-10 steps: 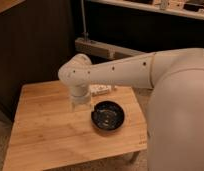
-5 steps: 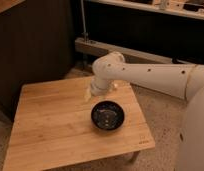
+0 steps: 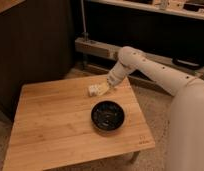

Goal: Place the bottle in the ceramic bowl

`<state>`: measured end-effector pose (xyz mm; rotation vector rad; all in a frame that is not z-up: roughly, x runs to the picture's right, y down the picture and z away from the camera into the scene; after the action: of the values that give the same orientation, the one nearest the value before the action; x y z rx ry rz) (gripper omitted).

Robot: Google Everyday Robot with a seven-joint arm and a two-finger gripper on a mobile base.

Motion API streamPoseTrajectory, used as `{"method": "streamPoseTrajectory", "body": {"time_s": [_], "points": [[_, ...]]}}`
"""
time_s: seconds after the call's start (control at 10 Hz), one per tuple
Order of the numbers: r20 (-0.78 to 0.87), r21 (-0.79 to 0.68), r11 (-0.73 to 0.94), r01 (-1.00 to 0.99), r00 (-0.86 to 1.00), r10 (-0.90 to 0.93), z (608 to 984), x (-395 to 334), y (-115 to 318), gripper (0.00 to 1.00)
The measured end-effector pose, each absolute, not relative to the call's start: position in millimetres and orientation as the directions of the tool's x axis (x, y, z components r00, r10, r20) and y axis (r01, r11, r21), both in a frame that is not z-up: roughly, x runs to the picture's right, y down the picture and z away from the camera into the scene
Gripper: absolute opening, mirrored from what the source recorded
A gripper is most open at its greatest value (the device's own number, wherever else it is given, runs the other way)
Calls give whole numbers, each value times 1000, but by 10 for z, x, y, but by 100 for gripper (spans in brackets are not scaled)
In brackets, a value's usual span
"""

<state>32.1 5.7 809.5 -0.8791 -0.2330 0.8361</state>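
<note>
The whitish bottle lies on its side on the wooden table, near the table's back edge. My gripper comes down from the right at the end of the white arm and is part open near the bottle's right end. The black ceramic bowl stands on the table in front of the bottle, a short way toward the camera and slightly right. Nothing is in the bowl.
A dark cabinet wall rises behind the table on the left. A low wooden ledge with a metal post runs along the back. My white body fills the right side, and speckled floor shows beside the table.
The arm's elbow has swung from the table's left side to the right. The bottle has stayed near the same spot behind the bowl, shifting only slightly.
</note>
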Motion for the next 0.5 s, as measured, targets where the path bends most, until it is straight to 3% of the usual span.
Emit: {"method": "streamPoseTrajectory", "body": {"time_s": [0.5], "points": [[-24, -785, 426, -451, 708, 706, 8207, 454, 32, 65]]}}
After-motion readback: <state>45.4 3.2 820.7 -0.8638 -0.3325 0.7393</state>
